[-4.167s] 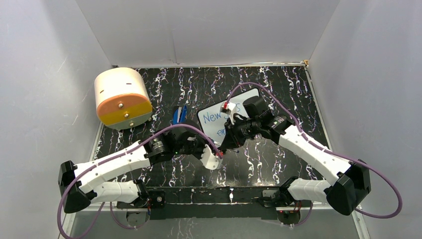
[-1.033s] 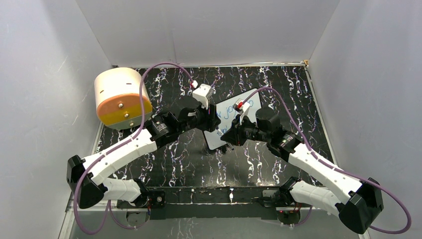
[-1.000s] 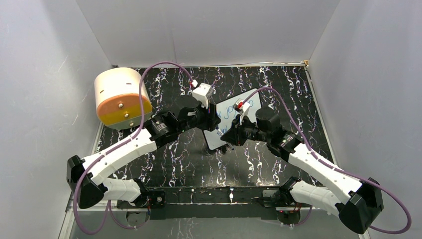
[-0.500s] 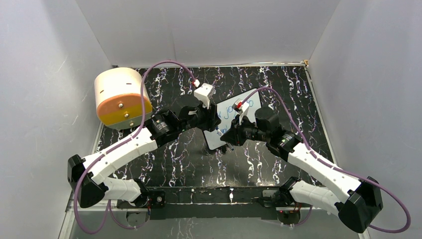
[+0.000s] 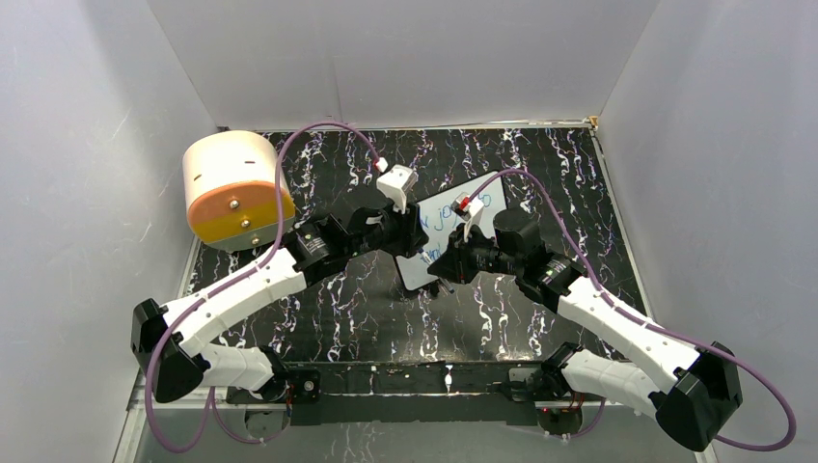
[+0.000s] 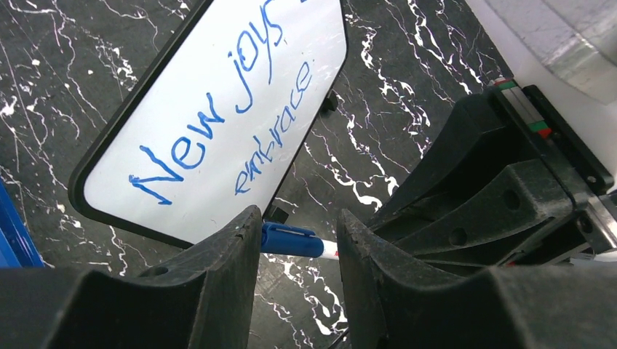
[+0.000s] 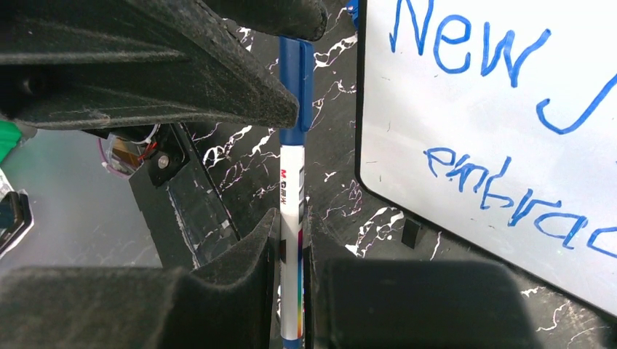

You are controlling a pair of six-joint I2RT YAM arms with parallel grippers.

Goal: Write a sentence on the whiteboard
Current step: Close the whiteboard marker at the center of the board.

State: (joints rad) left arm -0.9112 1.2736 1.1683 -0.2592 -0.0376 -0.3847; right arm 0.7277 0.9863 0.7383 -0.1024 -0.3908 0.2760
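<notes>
The whiteboard [image 5: 417, 273] lies tilted at the table's middle, also in the left wrist view [image 6: 167, 174] and the right wrist view [image 7: 466, 138]. Its blue sentence [image 6: 218, 116] reads "New joys" over "embrace"; the end of the top line is cut off. It also shows in the right wrist view [image 7: 502, 58]. My right gripper [image 7: 291, 225] is shut on a white marker [image 7: 292, 189] with its blue cap on. My left gripper [image 6: 295, 218] is open, with the capped end of the marker [image 6: 291, 240] across the gap beyond its fingertips. Both grippers meet at the board's near corner [image 5: 424, 256].
A cream and orange cylindrical container [image 5: 236, 188] stands at the back left. A blue object [image 6: 11, 233] lies left of the board, hidden under my left arm in the top view. White walls close in the black marbled table [image 5: 540, 154] on three sides.
Since 4.2 s ago my left arm moved up a little at the board, and the board turned. In the last second my left gripper edged slightly toward the marker.
</notes>
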